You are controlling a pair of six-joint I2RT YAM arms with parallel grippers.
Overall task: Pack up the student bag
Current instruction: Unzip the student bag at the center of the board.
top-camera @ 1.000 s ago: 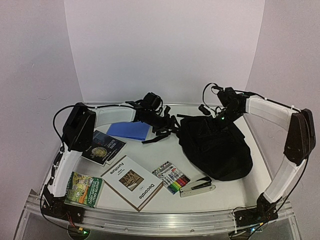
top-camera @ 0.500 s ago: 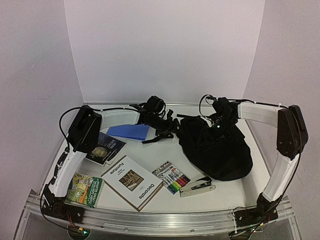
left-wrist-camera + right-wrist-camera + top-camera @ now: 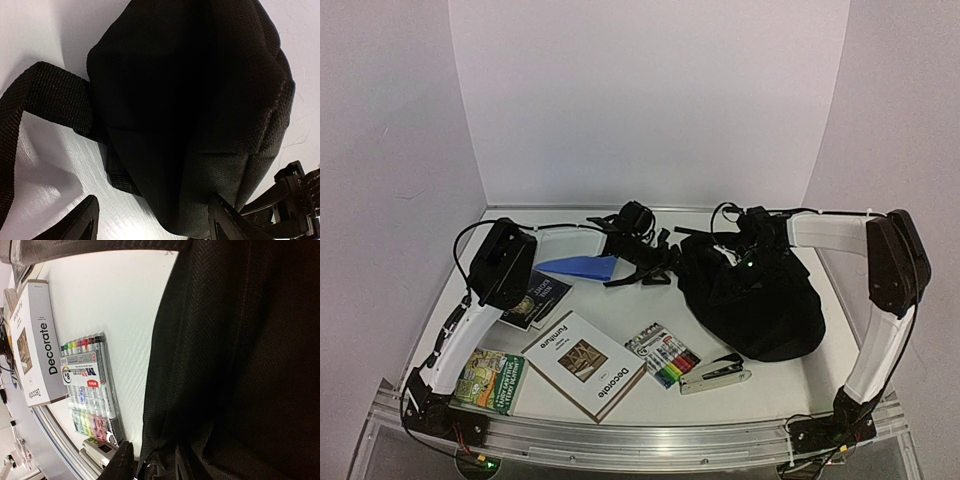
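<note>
Top external view showed the large soft black fabric backpack [image 3: 760, 300] slumped at about 3 o'clock on the white table [image 3: 640, 300]. The right gripper [image 3: 150, 465] sat pinched narrow on a fold of its edge. The left gripper [image 3: 155, 225] stood wide and empty, straddling a padded corner. The left probably needed a deep, firm bite before both spread the mouth evenly.

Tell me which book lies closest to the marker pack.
The white book titled Decorate; it alone lies right beside the marker pack, on its left.

"decorate" on grey bk [image 3: 32, 340] spine, "8" on marker pk [image 3: 87, 390] label
</note>
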